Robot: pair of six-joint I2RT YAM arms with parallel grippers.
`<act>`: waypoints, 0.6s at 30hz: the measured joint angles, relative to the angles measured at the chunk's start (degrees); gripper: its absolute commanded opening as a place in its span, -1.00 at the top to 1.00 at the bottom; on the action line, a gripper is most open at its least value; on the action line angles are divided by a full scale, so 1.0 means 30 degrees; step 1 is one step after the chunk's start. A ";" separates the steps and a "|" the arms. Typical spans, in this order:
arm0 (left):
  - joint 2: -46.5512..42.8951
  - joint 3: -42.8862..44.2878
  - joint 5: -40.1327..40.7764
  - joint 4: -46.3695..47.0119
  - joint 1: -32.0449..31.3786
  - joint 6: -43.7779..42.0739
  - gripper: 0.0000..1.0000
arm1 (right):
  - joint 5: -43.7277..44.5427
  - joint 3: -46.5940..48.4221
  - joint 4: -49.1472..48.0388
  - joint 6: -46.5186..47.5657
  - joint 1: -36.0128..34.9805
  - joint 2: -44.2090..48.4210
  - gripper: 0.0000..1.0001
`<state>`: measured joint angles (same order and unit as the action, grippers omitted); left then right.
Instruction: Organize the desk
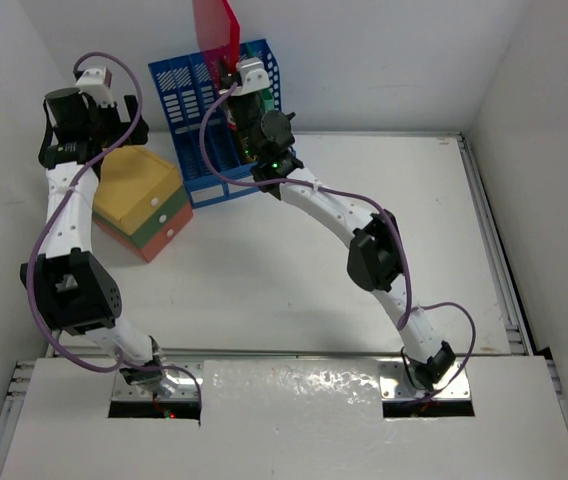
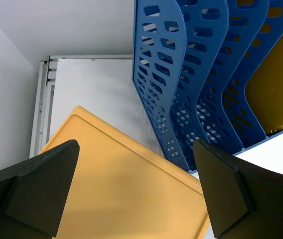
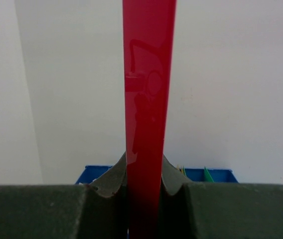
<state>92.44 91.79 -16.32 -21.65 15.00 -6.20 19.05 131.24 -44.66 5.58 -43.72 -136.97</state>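
At the back of the white surface, above the blue rack, the right gripper is clamped on an upright red folder. Left of the rack, the left gripper hangs with its fingers wide apart over the yellow top of the drawer box, which stands on the surface just beside the rack. A yellow sheet sits in one of the rack's slots.
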 measured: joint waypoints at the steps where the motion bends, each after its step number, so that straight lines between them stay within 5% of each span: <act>1: 0.0022 0.0000 -0.0044 0.0029 0.0036 0.0007 -0.95 | 0.0029 0.0000 -0.0007 0.0000 0.0007 0.0000 1.00; 18: 0.0051 -0.1239 -0.1013 0.0525 0.1137 -0.0007 -0.95 | 0.1166 0.0160 0.0262 -0.1129 0.0058 -0.2980 1.00</act>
<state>92.60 88.07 -19.35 -20.08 18.41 -6.22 22.55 131.72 -43.88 2.20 -43.55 -145.91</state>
